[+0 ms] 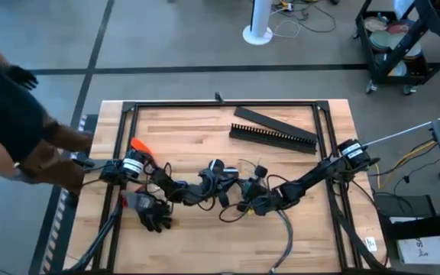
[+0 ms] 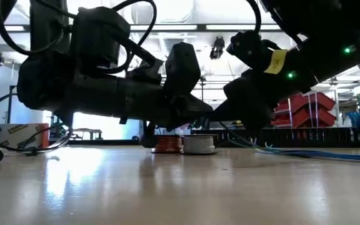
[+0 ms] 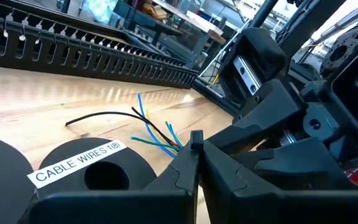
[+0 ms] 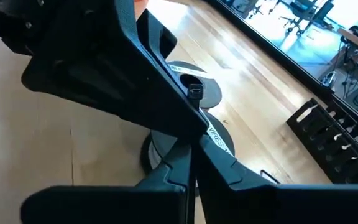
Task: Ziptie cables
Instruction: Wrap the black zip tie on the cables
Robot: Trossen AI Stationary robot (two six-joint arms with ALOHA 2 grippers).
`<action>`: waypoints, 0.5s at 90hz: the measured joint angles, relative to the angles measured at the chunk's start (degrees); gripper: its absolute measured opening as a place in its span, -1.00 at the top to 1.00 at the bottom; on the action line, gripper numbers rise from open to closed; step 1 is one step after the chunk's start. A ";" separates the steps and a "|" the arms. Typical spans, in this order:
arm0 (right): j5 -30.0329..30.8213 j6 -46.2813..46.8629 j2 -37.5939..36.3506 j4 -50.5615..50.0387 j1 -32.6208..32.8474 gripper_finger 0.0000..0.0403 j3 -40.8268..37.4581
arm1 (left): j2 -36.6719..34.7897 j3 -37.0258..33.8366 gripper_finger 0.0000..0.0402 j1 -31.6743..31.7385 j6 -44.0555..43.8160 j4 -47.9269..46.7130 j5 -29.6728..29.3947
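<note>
While both claws meet at the high view's lower centre, the left claw [image 3: 196, 163] and right claw [image 4: 193, 163] are pinched closed over the tabletop [image 1: 197, 134], a small black zip tie held at their meeting fingertips.

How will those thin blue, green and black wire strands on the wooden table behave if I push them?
Probably floppy: the thin wire strands curve and splay loosely on the wooden table, so they would likely bend rather than slide together. They look light, so a nudge from the left gripper, close beside them, may scatter them.
</note>
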 joint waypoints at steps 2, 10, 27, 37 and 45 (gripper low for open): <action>-0.01 0.00 0.00 0.01 0.00 1.00 0.00 | 0.00 -0.03 1.00 0.00 0.01 0.00 0.00; -0.18 0.00 0.00 0.05 0.03 1.00 0.00 | -0.44 -0.64 0.98 0.00 0.97 0.01 0.81; -3.02 0.20 -0.59 -0.04 0.20 0.99 0.00 | -4.40 -5.33 0.80 0.00 6.36 -0.15 5.88; -4.76 0.11 -1.55 -0.40 0.70 0.99 -0.02 | -7.88 -9.82 0.66 0.00 11.41 -0.11 10.54; -7.52 -0.63 -2.66 -0.36 1.08 0.99 -0.12 | -10.51 -12.76 0.55 0.00 15.92 -1.83 15.60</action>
